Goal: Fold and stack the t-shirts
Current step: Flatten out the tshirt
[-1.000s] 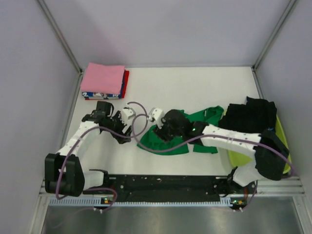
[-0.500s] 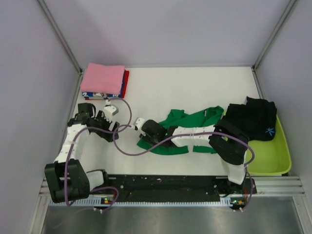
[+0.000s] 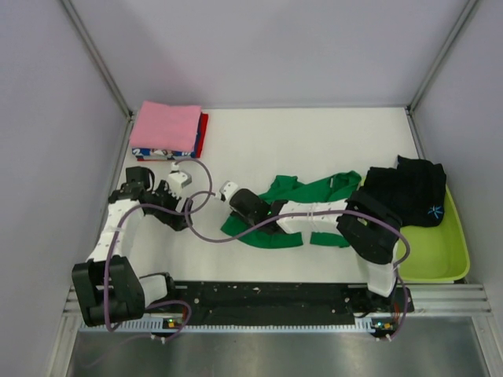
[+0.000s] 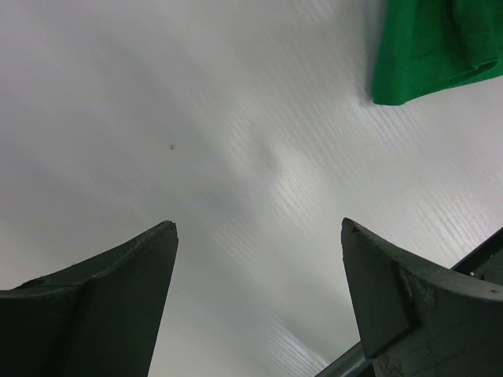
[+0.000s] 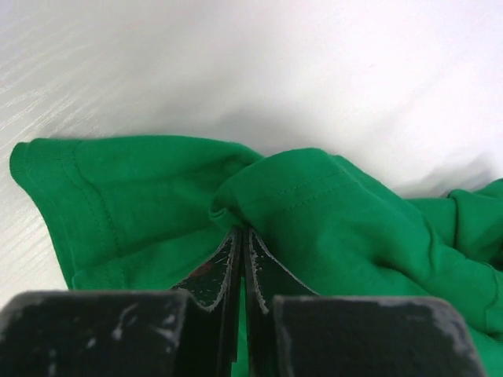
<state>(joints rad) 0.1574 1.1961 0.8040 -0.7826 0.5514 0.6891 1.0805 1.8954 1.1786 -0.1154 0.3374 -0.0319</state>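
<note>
A crumpled bright green t-shirt (image 3: 302, 206) lies in the middle of the white table. My right gripper (image 3: 233, 191) is at its left end, shut on a pinched fold of the green t-shirt (image 5: 314, 212). My left gripper (image 3: 178, 177) is open and empty over bare table left of the shirt; a green corner (image 4: 432, 47) shows at the top right of its view. A black t-shirt (image 3: 409, 188) with a small blue mark lies on the lime-green tub. Folded pink (image 3: 165, 126), red and blue-white printed t-shirts are stacked at the back left.
The lime-green plastic tub (image 3: 440, 251) sits at the right edge under the black shirt. Grey walls enclose the table on three sides. Purple cables loop between the two arms near the table's middle left.
My right arm lowered and shifted slightly left, its gripper now at the green shirt's left end. My left gripper drew back left, then barely moved.
</note>
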